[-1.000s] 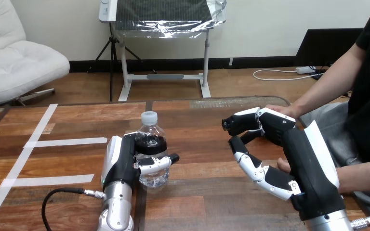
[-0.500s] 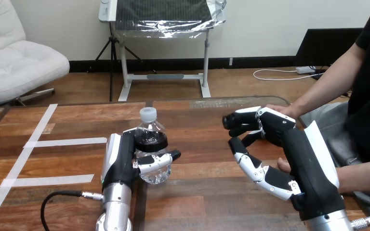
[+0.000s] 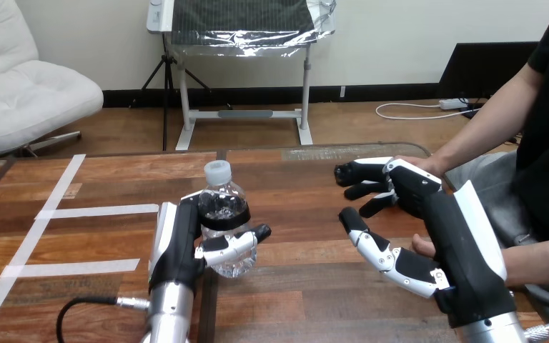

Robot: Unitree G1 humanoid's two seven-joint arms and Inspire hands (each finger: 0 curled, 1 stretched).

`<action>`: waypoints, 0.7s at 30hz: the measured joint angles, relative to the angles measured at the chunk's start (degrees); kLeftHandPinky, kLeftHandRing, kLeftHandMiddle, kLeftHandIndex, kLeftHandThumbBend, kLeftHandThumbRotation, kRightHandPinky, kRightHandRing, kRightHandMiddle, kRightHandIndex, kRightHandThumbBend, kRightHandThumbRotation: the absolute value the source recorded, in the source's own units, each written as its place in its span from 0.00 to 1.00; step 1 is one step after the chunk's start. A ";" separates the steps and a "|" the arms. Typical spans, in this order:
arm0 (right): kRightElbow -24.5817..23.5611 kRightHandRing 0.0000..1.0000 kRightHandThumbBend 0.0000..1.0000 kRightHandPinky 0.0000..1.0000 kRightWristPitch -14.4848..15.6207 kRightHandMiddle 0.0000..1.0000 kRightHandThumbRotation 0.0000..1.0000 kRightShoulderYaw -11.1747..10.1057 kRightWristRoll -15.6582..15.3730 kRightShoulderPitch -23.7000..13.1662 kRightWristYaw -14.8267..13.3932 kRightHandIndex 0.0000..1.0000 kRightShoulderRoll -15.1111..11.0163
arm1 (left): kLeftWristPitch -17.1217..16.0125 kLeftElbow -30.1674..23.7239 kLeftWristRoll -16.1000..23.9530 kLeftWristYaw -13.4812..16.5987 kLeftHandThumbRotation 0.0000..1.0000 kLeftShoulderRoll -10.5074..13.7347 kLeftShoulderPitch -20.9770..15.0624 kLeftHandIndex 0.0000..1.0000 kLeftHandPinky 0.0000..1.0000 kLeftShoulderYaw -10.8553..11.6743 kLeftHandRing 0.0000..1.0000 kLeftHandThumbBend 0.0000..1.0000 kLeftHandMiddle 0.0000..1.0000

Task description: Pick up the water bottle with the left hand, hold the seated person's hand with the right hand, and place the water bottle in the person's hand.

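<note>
Lifted slightly, the clear plastic water bottle with a white cap stands upright over the wooden table, clasped in the left hand's curled fingers. Well to its right, the right hand is spread and empty, against the person's hand.

- Pretty sure this is a robotics lab, not anyone's home.
- The wooden bench has white tape strips stuck on like position markers.
- A robot's left arm and right arm reach over it, with a person seated alongside.
</note>
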 measured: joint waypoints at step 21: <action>-0.45 0.74 0.61 0.62 2.86 0.79 0.00 -3.61 -1.21 0.14 0.49 0.75 -1.69 | -0.40 -12.29 -2.36 -3.53 0.00 -1.83 9.35 0.49 0.43 -0.06 0.43 0.66 0.45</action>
